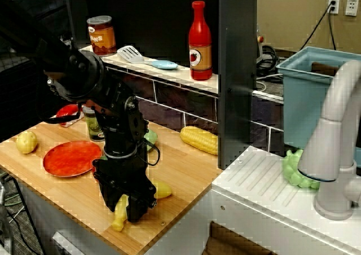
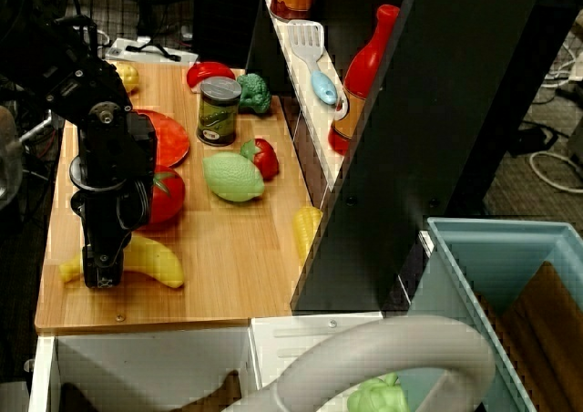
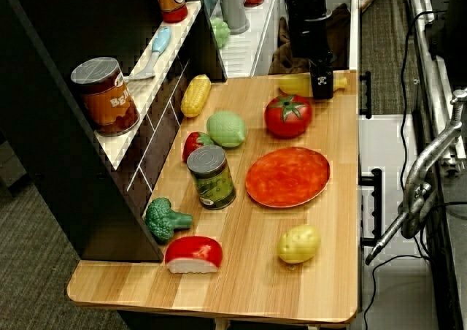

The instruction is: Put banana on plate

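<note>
The banana [image 2: 150,259] is found at the near end of the worktop [image 2: 237,275], close to its front edge, lying flat with its long axis along that edge. The pincer [image 2: 102,275] is set straight down upon it, across the long axis and toward the stem end, so that a short yellow tip is left on one side and the longer part on the other. The jaws appear drawn in narrow against the banana, though a firm hold cannot be told, since the fingertips are hidden by the black housing. The plate [image 3: 287,177] lies beyond the banana from that edge, with the tomato [image 3: 289,116] between them, just beside the banana. A lift clear of the tomato is judged to be needed before the carry toward the plate. Little room is left between the banana and the front edge; the plate's face is seen bare.
</note>
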Robot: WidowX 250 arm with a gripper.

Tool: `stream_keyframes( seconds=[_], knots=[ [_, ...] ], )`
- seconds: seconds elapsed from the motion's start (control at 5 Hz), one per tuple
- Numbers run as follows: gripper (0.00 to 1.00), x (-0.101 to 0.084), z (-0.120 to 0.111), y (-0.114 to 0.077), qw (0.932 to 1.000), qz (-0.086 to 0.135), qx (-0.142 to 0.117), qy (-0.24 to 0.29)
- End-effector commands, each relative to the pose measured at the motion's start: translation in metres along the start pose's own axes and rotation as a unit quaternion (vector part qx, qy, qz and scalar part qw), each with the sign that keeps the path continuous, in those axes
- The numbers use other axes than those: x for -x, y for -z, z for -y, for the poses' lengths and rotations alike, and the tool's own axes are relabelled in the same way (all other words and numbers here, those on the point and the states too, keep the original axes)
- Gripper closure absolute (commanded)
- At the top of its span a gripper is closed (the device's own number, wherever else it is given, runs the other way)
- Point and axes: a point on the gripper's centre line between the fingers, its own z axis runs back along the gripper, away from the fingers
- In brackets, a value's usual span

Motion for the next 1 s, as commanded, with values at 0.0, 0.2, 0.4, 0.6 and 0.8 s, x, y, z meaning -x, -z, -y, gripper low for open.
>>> stream_keyframes(
  seconds=[0.0, 0.2, 0.4, 0.6, 0.8],
  knots=[
    [1.00, 0.008, -0.015, -0.049, 0.9990, -0.007, 0.043, 0.008],
    [1.00, 0.018, -0.036, -0.083, 0.9981, 0.004, 0.060, -0.011],
    [1.00, 0.027, -0.058, -0.106, 0.9969, 0.018, 0.072, -0.025],
    [1.00, 0.033, -0.081, -0.103, 0.9961, 0.020, 0.067, -0.054],
    [1.00, 0.032, -0.086, -0.092, 0.9959, 0.016, 0.060, -0.065]
  ],
)
